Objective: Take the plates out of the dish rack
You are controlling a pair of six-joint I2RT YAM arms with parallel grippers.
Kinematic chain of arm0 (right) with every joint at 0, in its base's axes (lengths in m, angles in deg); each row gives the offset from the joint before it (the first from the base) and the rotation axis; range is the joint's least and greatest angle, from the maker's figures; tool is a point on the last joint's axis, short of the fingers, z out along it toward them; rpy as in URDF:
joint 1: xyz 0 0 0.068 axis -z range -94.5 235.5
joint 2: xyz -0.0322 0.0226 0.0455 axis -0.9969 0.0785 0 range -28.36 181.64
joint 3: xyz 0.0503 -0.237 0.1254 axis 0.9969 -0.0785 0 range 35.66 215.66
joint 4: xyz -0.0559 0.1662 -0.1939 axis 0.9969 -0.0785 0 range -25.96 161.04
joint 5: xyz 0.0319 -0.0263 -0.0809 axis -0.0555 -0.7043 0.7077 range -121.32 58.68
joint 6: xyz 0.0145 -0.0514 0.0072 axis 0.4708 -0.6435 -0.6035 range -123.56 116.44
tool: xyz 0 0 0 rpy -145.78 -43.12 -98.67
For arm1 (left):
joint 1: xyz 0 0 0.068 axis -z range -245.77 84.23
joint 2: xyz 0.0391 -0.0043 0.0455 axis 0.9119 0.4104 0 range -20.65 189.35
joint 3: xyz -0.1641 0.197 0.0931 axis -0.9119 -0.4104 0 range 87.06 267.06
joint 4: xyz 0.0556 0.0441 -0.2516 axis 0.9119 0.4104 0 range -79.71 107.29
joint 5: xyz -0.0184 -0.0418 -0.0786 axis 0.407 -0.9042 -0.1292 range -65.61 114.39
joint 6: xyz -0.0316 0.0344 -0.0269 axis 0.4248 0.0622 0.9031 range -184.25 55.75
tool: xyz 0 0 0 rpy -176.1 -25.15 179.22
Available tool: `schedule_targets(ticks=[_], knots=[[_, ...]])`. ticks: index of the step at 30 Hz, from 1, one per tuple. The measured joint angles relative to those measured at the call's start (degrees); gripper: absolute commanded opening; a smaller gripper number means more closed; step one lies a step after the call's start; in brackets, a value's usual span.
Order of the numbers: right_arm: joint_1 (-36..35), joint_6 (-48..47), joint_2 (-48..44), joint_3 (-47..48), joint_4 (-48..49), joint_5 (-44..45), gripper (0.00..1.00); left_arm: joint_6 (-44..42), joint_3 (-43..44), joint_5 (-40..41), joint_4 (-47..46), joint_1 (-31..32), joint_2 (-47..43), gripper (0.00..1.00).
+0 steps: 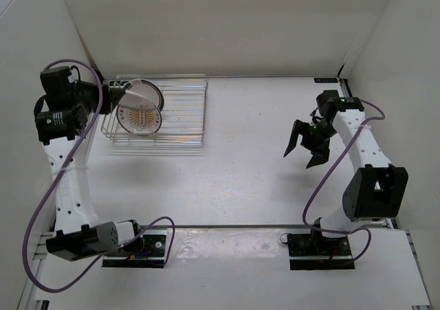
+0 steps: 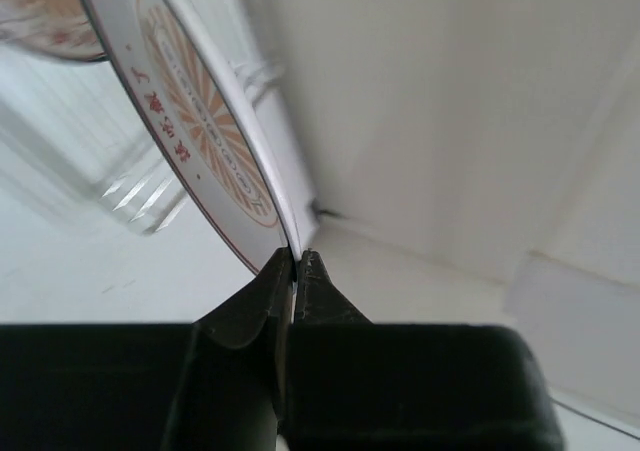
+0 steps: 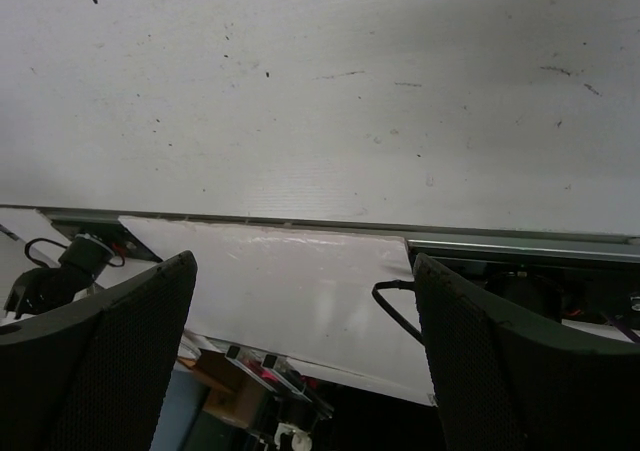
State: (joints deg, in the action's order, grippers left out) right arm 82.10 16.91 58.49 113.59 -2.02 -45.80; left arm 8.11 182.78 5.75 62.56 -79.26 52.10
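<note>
so the left pincer (image 2: 297, 256) is pinched tight on the sunburst plate (image 2: 200, 121) by its rim, at the dish rack (image 1: 185, 111), table's far-left corner. I'd bring it down to the table in front of the rack, slow, now it's clear of the wires. The right pincer (image 1: 298, 160) gapes wide, empty.

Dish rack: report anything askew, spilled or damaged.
Nothing spilled or broken shows. The sunburst plate is tilted, but only because the left gripper pinches its rim at the dish rack. The right gripper hangs open, away from it.
</note>
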Motion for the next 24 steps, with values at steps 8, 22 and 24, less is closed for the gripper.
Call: schedule_targets(ticks=[8, 22, 24], knots=[[0.0, 0.11, 5.18, 2.49, -0.26, -2.19, 0.9, -15.3, -0.11, 11.32, 21.33, 0.96, -3.08, 0.0], [0.2, 0.5, 8.33, 5.03, -0.17, -5.57, 0.9, -17.57, -19.82, 30.69, 25.59, 2.62, 5.53, 0.1], [0.39, 0.55, 8.68, 5.51, -0.15, -5.66, 0.9, -16.28, -19.82, 31.39, 25.62, 3.17, 7.82, 0.11]])
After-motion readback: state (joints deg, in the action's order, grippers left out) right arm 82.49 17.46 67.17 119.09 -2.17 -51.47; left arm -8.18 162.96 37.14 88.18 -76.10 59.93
